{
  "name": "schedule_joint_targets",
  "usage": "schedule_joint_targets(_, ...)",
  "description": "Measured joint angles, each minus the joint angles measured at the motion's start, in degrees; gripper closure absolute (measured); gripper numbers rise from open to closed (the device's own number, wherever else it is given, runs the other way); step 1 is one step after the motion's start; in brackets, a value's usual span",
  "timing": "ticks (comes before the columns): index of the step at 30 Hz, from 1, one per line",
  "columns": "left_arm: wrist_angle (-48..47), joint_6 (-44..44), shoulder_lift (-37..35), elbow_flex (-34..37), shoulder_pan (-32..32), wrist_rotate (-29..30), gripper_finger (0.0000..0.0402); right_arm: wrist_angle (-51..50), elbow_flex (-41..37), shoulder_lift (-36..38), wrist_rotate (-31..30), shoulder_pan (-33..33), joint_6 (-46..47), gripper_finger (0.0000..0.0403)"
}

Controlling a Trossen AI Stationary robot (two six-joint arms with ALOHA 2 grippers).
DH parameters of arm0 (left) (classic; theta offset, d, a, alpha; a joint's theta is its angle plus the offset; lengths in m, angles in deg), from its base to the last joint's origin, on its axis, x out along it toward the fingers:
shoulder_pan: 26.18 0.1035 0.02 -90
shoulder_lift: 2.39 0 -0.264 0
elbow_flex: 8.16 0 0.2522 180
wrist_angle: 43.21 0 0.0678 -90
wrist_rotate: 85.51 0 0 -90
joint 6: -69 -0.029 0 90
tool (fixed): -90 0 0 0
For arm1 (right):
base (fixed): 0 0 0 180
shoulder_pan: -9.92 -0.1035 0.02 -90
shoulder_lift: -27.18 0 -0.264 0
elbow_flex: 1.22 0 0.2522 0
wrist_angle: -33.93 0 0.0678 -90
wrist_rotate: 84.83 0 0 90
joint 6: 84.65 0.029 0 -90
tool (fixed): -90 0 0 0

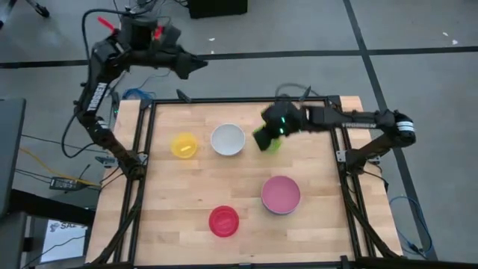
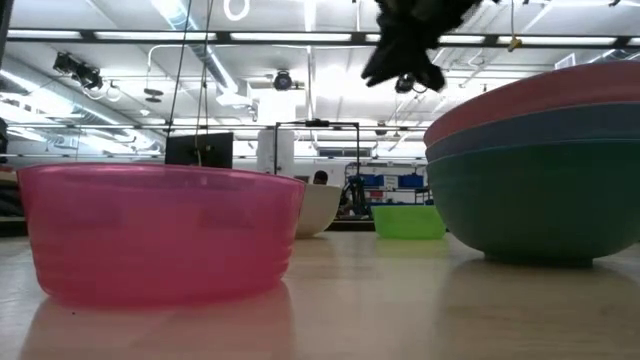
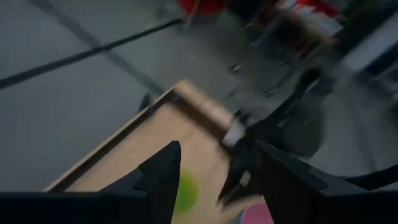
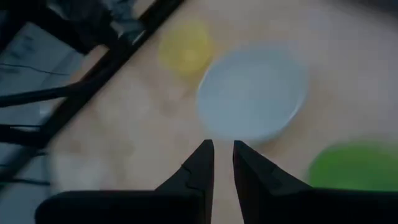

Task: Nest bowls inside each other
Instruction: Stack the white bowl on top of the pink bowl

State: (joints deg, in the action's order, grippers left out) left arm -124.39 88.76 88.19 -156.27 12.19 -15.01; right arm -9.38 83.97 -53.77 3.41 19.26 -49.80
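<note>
Five bowl groups rest on their bases on the wooden table (image 1: 164, 224). They are a yellow bowl (image 1: 184, 145), a white bowl (image 1: 228, 140), a lime green bowl (image 1: 272, 144), a red bowl (image 1: 224, 221) and a stack with a pink bowl (image 1: 281, 194) on top. In the low view that stack (image 2: 540, 170) shows pink over blue over teal green. My right gripper (image 4: 224, 155) hangs above the table between the white bowl (image 4: 252, 93) and the lime green bowl (image 4: 354, 168), with only a narrow gap between its fingers and nothing in it. My left gripper (image 3: 214, 168) is open and empty, raised beyond the table's far left corner.
A dark metal frame (image 1: 142, 149) runs along the table's left, right and far edges. Bare wood lies near the front left (image 1: 168, 224) and front right (image 1: 321, 232). In the low view my right gripper (image 2: 410, 45) hangs well above the bowls.
</note>
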Motion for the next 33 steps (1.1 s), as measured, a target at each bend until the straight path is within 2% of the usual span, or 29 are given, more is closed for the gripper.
schedule_joint_targets(4,-8.62,-0.65,-2.33,0.00,-0.17,6.06,0.0193,-8.76,14.22,-7.15,-1.03,4.00,-15.51,0.0352)
schedule_joint_targets(7,-15.98,-1.70,-3.06,-0.01,-0.25,10.57,0.0193,-14.01,24.39,-13.73,0.45,5.75,-22.14,0.0342)
schedule_joint_targets(11,-21.04,-1.70,-2.89,0.07,-1.00,14.35,0.0193,-18.22,35.33,-21.84,6.80,6.86,-26.39,0.0311)
schedule_joint_targets(15,-21.51,-1.74,-2.98,0.07,-1.03,15.62,0.0193,-22.40,42.13,-28.97,11.40,6.83,-27.03,0.0271)
schedule_joint_targets(20,-20.74,-2.83,-2.96,0.07,-1.05,18.62,0.0193,-25.96,44.97,-35.07,15.79,5.30,-27.05,0.0229)
schedule_joint_targets(24,-19.95,-2.86,-2.94,0.07,-1.02,21.58,0.0193,-27.62,44.95,-38.29,18.83,3.54,-27.45,0.0213)
schedule_joint_targets(28,-18.44,-2.87,-2.94,0.07,-1.02,24.68,0.0193,-28.21,44.99,-40.97,18.61,2.11,-29.69,0.0208)
schedule_joint_targets(33,-17.06,-2.85,-2.92,0.11,-1.02,25.81,0.0193,-29.63,44.99,-44.97,16.51,0.70,-32.35,0.0209)
